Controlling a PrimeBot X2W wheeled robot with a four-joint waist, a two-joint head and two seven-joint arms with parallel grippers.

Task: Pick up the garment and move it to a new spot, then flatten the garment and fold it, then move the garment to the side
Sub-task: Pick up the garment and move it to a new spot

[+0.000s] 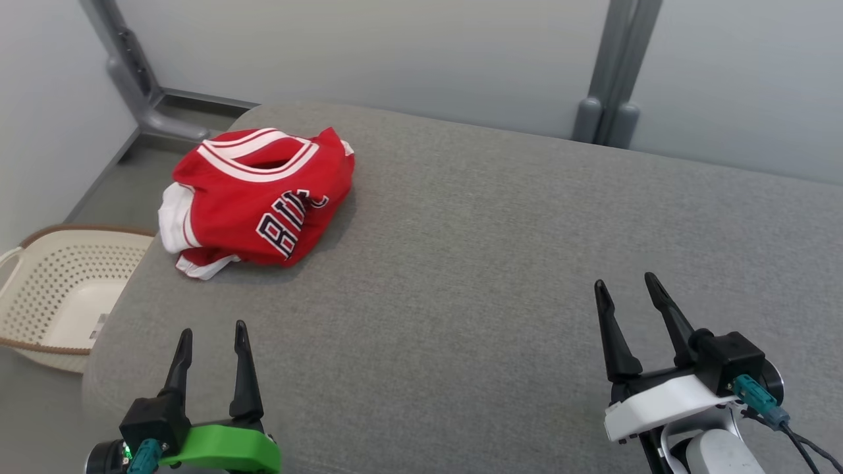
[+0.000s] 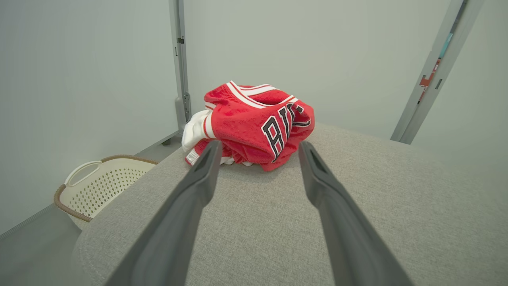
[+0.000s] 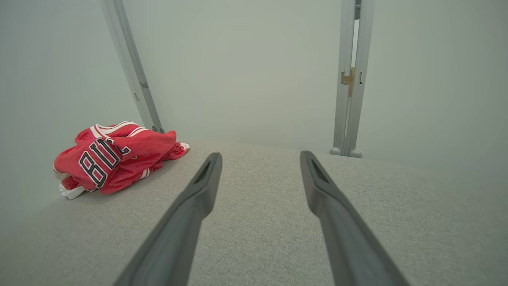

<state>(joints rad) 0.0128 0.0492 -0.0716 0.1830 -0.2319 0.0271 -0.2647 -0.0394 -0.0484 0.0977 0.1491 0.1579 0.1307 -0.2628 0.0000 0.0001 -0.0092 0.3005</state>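
Step in hand: the first one, the pick-up, not yet begun.

Left tool (image 1: 213, 329) released, jaws wide and holding nothing, over the near left edge of the grey fabric-covered counter (image 1: 461, 263). Right tool (image 1: 625, 281) likewise released and empty, near the near right corner.

Crumpled red mesh jersey with white trim and dark lettering (image 1: 257, 204) lies in a heap by the far left corner, well apart from both tools. In the left wrist view it sits straight ahead between the fingers.

Next move, my call: left arm reaches forward, comes down on the top of the heap and pinches a thick fold.

Cream perforated plastic laundry basket with brown rim (image 1: 39, 237) stands on the floor off the left edge. It looks empty, bar one small pale patch inside that I can't identify.
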